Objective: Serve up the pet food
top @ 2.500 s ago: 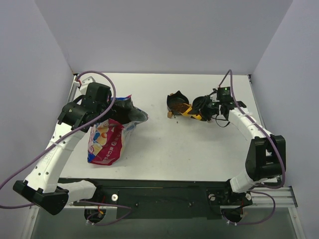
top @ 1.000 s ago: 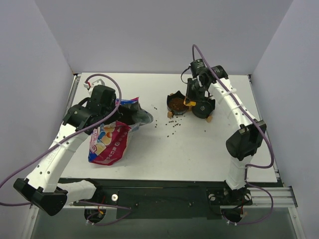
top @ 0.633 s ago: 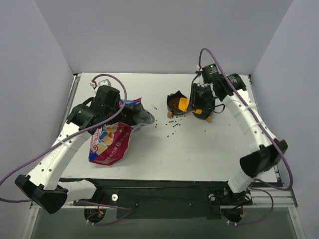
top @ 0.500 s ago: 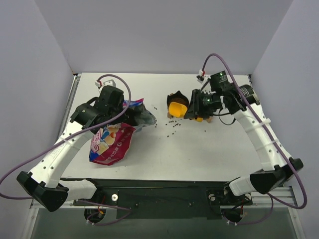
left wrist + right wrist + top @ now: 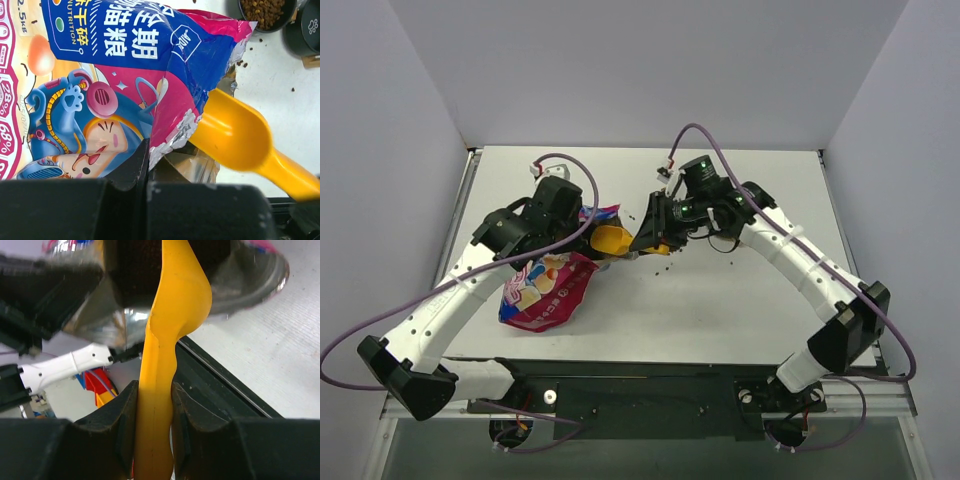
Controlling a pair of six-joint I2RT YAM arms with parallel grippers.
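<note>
The pet food bag lies on the table's left with its torn mouth raised. My left gripper is shut on the mouth's edge, and in the left wrist view its jaws pinch the magenta and silver rim. My right gripper is shut on the handle of the yellow-orange scoop. The scoop's cup sits at the bag's mouth. In the right wrist view the scoop points into the silver-lined opening. Brown kibble fills one black bowl.
A second black bowl stands beside the filled one; in the top view my right arm covers both. Loose kibble pellets lie scattered on the white table between bag and bowls. Grey walls enclose the table.
My right gripper has carried the scoop leftwards from the bowls to the bag's mouth. My left gripper has shifted slightly right, still holding the bag's edge. Spilled kibble appeared earlier.
</note>
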